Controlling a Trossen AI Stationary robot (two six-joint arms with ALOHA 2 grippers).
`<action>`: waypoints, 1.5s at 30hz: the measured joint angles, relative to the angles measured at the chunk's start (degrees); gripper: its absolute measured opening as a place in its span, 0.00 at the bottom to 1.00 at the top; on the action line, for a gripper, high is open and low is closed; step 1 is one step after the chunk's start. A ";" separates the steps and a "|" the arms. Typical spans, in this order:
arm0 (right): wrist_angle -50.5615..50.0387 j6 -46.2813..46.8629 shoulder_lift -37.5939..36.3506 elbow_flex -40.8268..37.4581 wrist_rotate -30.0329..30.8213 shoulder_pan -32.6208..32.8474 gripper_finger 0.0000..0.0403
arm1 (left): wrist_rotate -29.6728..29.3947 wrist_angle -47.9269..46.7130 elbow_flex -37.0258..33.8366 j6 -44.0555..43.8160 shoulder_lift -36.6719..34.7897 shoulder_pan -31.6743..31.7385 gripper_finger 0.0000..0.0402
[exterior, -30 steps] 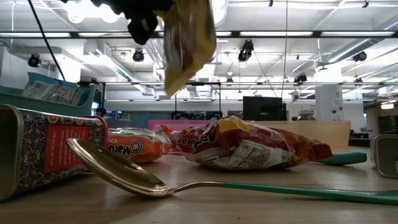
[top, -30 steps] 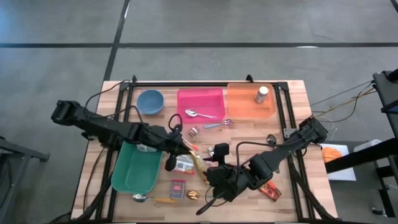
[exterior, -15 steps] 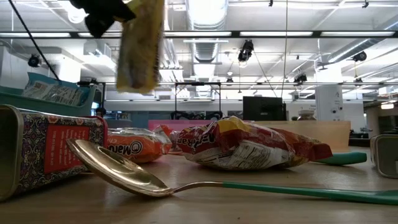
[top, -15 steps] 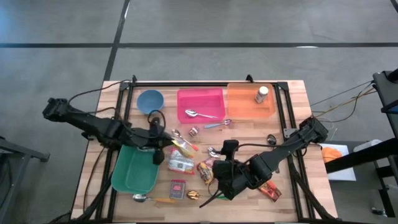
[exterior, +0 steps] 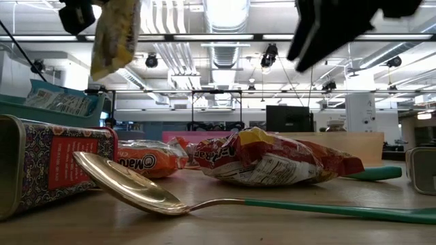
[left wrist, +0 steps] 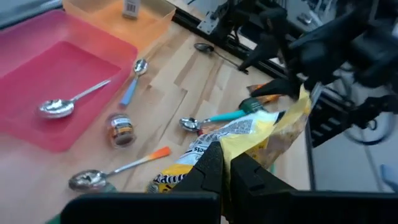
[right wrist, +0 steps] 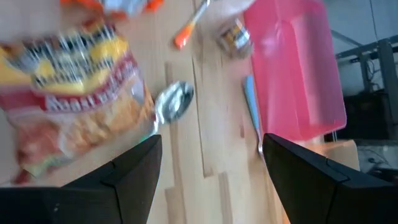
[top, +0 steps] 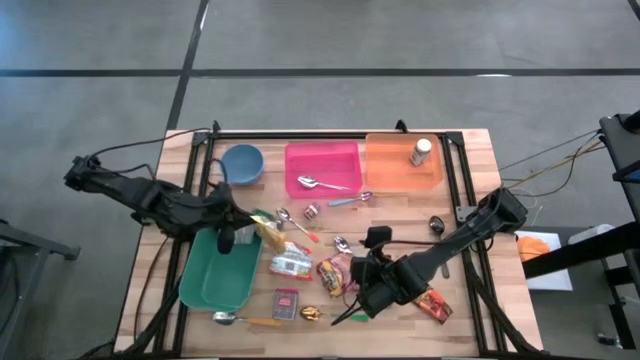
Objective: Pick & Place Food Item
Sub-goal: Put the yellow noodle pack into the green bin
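- Jaws of the left gripper (top: 243, 228) were clamped on the top edge of a yellow snack packet (top: 268, 232); the packet hung clear of the table, at the far right corner of the green bin (top: 207, 283) and partly above it.
- In the left wrist view the two dark fingers (left wrist: 210, 167) pinched the packet (left wrist: 261, 132) between them — its crinkled film, yellow with a printed white panel, fanned out past the fingertips.
- In the low view the same packet (exterior: 116, 34) dangled from the gripper (exterior: 82, 15), well above the tabletop.
- Right gripper (top: 366, 272) stood with its jaws apart and nothing between them, low over the wooden table (top: 470, 165), just beside a red-and-orange snack bag (top: 332, 274).
- The right wrist view showed both fingers (right wrist: 134, 171) spread wide, with the glossy, wrinkled snack bag (right wrist: 71, 109) lying flat beyond them, a metal spoon (right wrist: 173, 102) with a rounded bowl next to it, and the smooth translucent pink tray (right wrist: 298, 74) farther off.
- A second spoon (exterior: 136, 189) — polished metal bowl, teal handle — lay on the table nearest the low camera, beside a patterned rectangular tin (exterior: 48, 163).
- A round blue bowl (top: 242, 163) and an orange tray (top: 395, 170) sat along the far edge of the table.
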 joint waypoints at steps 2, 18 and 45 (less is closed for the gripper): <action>0.10 -0.12 0.00 -1.79 -0.37 0.00 0.69 | 0.69 -2.63 0.50 -1.55 -0.98 -0.50 0.00; 0.66 -0.13 0.00 -6.37 -0.64 0.04 0.69 | -2.97 -43.08 17.25 -27.30 7.51 -9.39 0.00; 2.72 -0.19 0.02 -6.30 -0.78 0.04 0.69 | 1.63 -45.85 6.31 -37.43 21.76 -10.53 0.00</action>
